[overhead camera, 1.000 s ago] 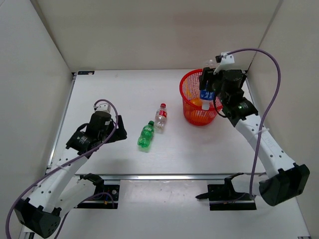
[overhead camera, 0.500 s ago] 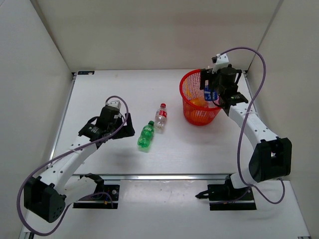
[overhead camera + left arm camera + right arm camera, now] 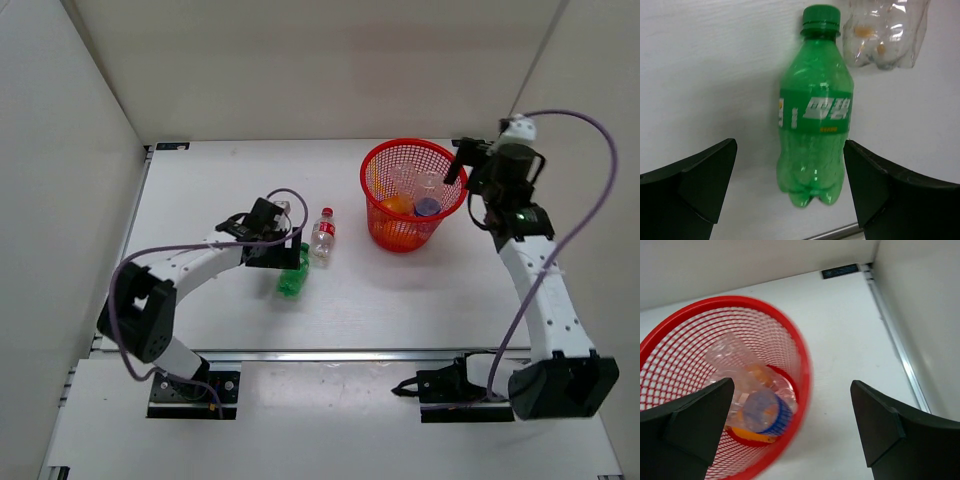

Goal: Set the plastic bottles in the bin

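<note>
Right gripper (image 3: 457, 167) cleared bin (image 3: 385, 233) rim.

White table (image 3: 230, 180) carries green bottle (image 3: 292, 282), red-capped bottle (image 3: 322, 238), red bin (image 3: 400, 238).

The place is a robotics lab test cell. A flat white tabletop (image 3: 200, 190) is boxed in on three sides by plain white wall panels (image 3: 320, 70), with a silver aluminium rail (image 3: 330, 354) along its near edge. A white-and-black left robot arm (image 3: 195, 262) and its matching right robot arm (image 3: 540, 300) rise from black base plates (image 3: 450, 408), trailing purple cables (image 3: 565, 112).
</note>
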